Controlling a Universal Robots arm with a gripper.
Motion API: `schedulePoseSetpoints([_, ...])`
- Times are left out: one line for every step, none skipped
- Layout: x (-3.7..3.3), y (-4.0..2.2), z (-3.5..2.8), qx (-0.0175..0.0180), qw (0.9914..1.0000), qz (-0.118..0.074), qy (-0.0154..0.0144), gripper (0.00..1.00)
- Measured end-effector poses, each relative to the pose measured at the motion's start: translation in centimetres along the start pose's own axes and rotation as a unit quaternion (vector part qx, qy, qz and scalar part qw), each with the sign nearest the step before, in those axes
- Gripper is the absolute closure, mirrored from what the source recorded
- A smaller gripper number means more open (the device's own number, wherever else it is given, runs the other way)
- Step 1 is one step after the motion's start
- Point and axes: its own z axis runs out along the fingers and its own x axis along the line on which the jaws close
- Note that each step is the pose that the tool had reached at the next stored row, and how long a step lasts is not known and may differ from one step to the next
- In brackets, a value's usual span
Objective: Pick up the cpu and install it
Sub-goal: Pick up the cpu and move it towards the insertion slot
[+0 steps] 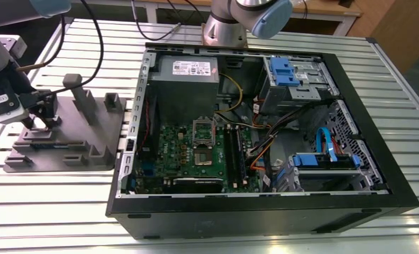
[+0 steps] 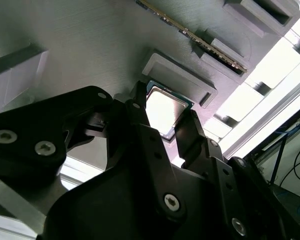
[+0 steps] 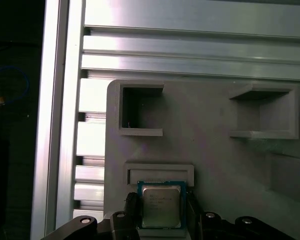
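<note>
**A:** Where is the gripper point(image 1: 42, 120) hanging?

**B:** It is hovering low over the grey fixture plate point(image 1: 82, 145). The plate is lying on the slatted aluminium table point(image 1: 54, 211), on the exterior view's left of the open computer case point(image 1: 400, 196).

**A:** And the cpu?

**B:** The cpu point(image 3: 161, 204) is sitting flat on that plate with its metal top facing up, just beside a shallow raised ledge point(image 3: 159, 172). In both wrist views it is showing between the two black fingers point(image 3: 131, 209).

**A:** Are they spreading or pressing?

**B:** They are pinching it. One finger is lying against each of two opposite edges, with no gap showing on either side. I cannot tell whether the chip is coming off the plate.

**A:** What else is sitting on the plate?

**B:** In the second wrist view a memory stick point(image 2: 190, 34) is standing on edge in a slot near the cpu. In the first wrist view, square pockets point(image 3: 140, 112) are showing a little way beyond the ledge.

**A:** And the case?

**B:** It is lying on its side with the panel off and the motherboard point(image 1: 174, 143) facing up. The processor socket point(image 1: 205, 154) is showing near the middle of the board, well apart from the gripper
</note>
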Motion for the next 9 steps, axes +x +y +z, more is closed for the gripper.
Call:
schedulePoseSetpoints([0.0,0.0,-0.02,0.0,1.0,0.0,0.0,0.53])
schedulePoseSetpoints([0.0,0.0,-0.04,0.0,1.0,0.0,0.0,0.53])
schedulePoseSetpoints([0.0,0.0,-0.06,0.0,1.0,0.0,0.0,0.53])
schedulePoseSetpoints([0.0,0.0,-0.1,0.0,1.0,0.0,0.0001,0.53])
schedulePoseSetpoints([0.0,0.0,-0.14,0.0,1.0,0.0,0.0001,0.53])
schedulePoseSetpoints([0.0,0.01,-0.19,0.0,1.0,0.0,0.0001,0.53])
schedulePoseSetpoints([0.0,0.01,-0.25,0.0,1.0,0.0,0.0001,0.53])
schedulePoseSetpoints([0.0,0.01,-0.29,0.0,1.0,0.0,0.0,0.53])
schedulePoseSetpoints([0.0,0.01,-0.33,0.0,1.0,0.0,0.0,0.53])
